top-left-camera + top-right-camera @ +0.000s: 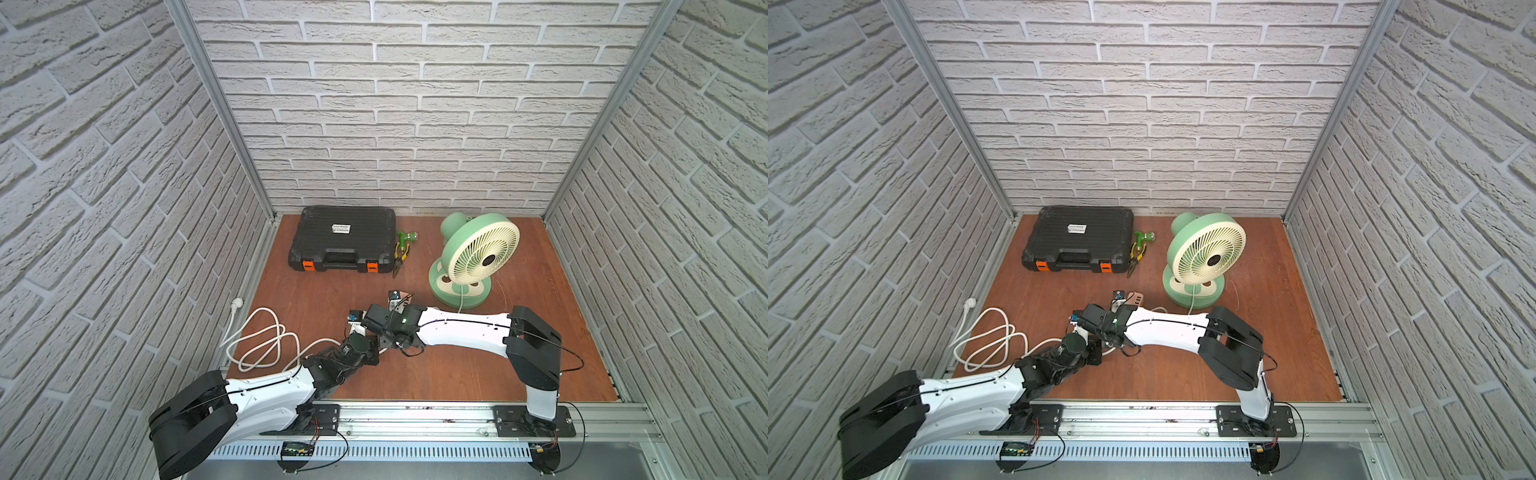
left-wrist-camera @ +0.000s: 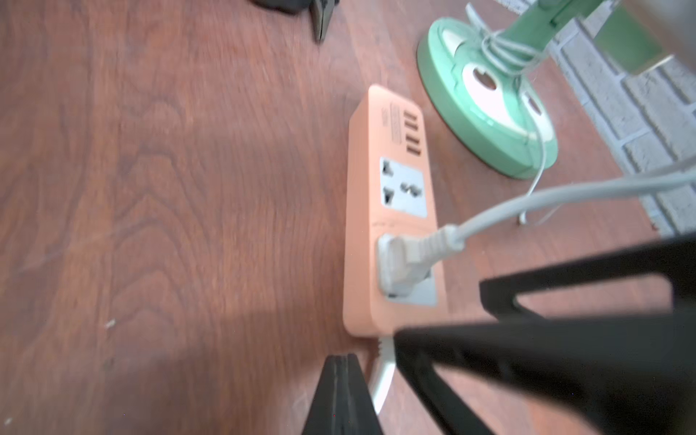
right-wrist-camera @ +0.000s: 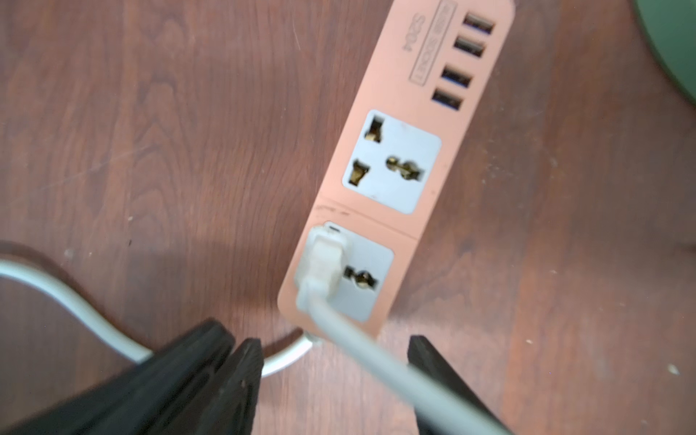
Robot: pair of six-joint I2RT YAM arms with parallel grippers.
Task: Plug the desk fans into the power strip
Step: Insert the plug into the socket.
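The plug of the desk fan sits, perhaps slightly tilted, in the end socket of the power strip, near the fan. The right gripper, parted and empty, straddles the cord; snagging it could pull the plug. The left gripper, closed on nothing, steadies nothing.

Both top views are bright, evenly lit and sharp, with only faint shadows, though the wide lens bows the brick walls at the edges. My wrist views are softer: the worktop grain smears, my left claw and right claw loom dark and unfocused, and soft shadow pools beside the power strip.
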